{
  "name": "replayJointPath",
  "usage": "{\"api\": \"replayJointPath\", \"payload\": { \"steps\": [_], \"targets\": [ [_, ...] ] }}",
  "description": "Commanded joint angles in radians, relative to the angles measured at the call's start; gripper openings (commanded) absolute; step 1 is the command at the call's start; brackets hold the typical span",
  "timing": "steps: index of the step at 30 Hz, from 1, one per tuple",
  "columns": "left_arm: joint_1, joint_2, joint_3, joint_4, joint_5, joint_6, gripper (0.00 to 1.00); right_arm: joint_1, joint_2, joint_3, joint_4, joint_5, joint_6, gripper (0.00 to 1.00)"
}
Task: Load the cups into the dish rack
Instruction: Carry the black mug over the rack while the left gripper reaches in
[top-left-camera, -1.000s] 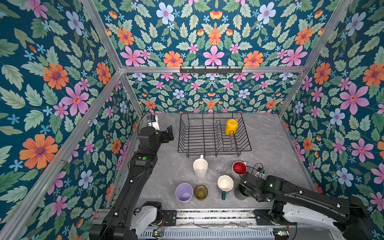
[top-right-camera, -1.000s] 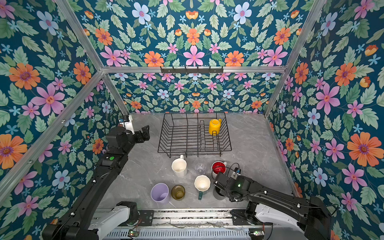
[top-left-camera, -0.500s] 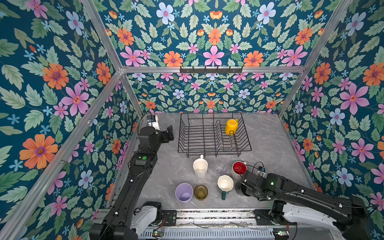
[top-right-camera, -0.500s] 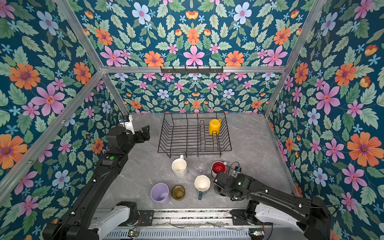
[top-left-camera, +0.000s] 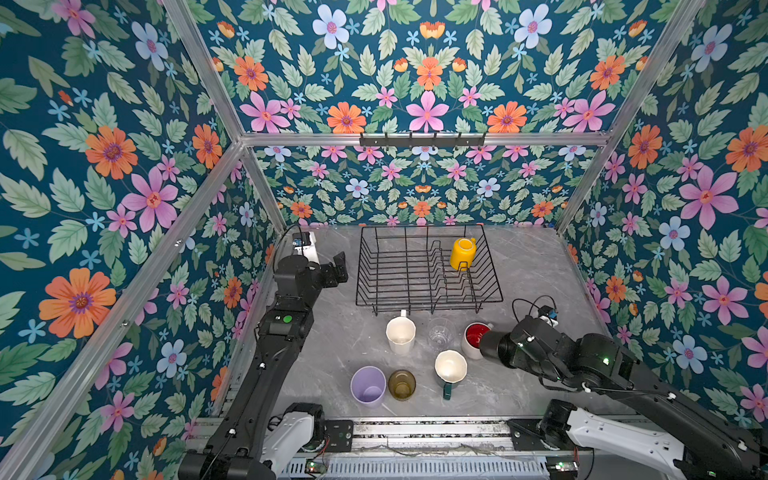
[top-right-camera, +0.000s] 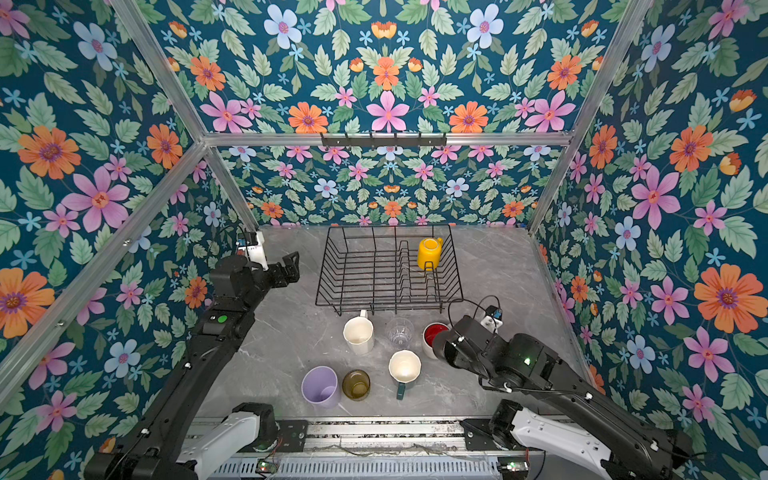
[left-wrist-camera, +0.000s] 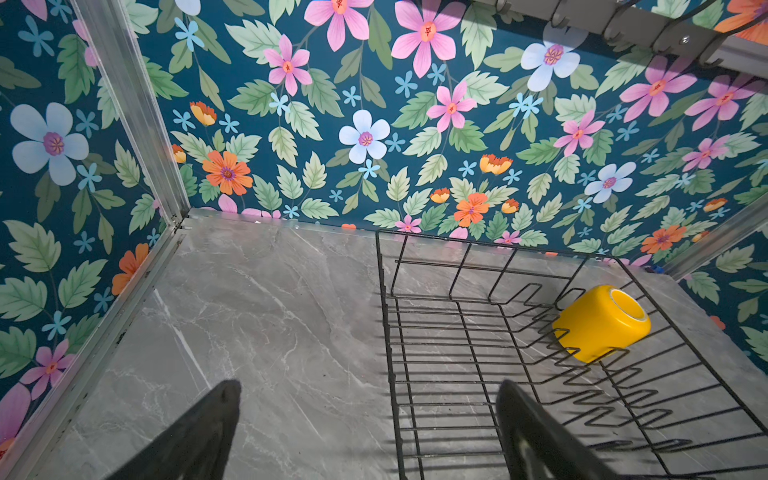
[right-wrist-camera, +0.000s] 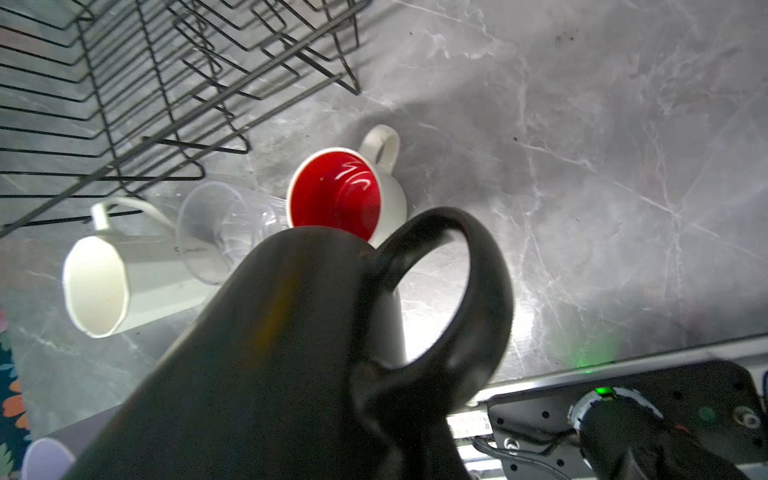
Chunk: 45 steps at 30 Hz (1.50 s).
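My right gripper (top-left-camera: 508, 348) is shut on the black mug (top-left-camera: 491, 345) (right-wrist-camera: 291, 332), holding it tipped sideways just above the red-inside mug (top-left-camera: 473, 337) (right-wrist-camera: 340, 195); the mug hides the jaws in the right wrist view. The dish rack (top-left-camera: 428, 300) (left-wrist-camera: 386, 316) holds a yellow mug (top-left-camera: 462, 252) (left-wrist-camera: 602, 324) on its prongs. In front of the rack stand the tall white mug (top-left-camera: 400, 334), clear glass (top-left-camera: 440, 332), green mug (top-left-camera: 451, 368), lilac tumbler (top-left-camera: 368, 384) and olive glass (top-left-camera: 401, 384). My left gripper (top-left-camera: 338, 268) (left-wrist-camera: 370, 395) hangs open and empty at the rack's left side.
Floral walls with aluminium posts close in the grey marble table (top-left-camera: 536, 274) on three sides. A hook rail (top-left-camera: 422, 139) runs along the back wall. The arm bases sit on a metal rail (top-left-camera: 415, 432) at the front edge.
My right gripper has tightened on the black mug, lifted it off the table and carried it back toward the red-inside mug. The left arm has not moved.
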Motion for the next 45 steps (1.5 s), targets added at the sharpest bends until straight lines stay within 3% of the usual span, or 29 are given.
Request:
{"api": "replayJointPath", "payload": {
  "steps": [1, 7, 15, 19, 30, 39, 45],
  "targets": [
    [0.002, -0.008, -0.006, 0.059, 0.056, 0.0, 0.97, -0.022, 0.02, 0.056, 0.089, -0.009, -0.12, 0.0],
    [0.003, -0.032, -0.036, 0.137, 0.218, -0.002, 0.97, -0.14, 0.059, 0.063, 0.327, -0.208, -0.228, 0.0],
    [0.003, -0.073, -0.087, 0.284, 0.478, -0.026, 0.96, -0.325, 0.135, 0.008, 0.683, -0.526, -0.247, 0.0],
    [0.003, -0.073, -0.12, 0.427, 0.667, -0.1, 0.96, -0.401, 0.176, -0.018, 0.838, -0.681, -0.213, 0.0],
    [-0.016, 0.007, -0.161, 0.787, 0.957, -0.325, 0.95, -0.491, 0.297, -0.059, 1.229, -0.948, -0.075, 0.0],
    [-0.083, 0.018, -0.154, 0.715, 0.992, -0.237, 0.95, -0.486, 0.442, 0.029, 1.434, -1.157, -0.012, 0.0],
    [-0.104, 0.03, -0.138, 0.692, 1.037, -0.22, 0.95, -0.43, 0.497, 0.076, 1.488, -1.202, -0.006, 0.0]
  ]
}}
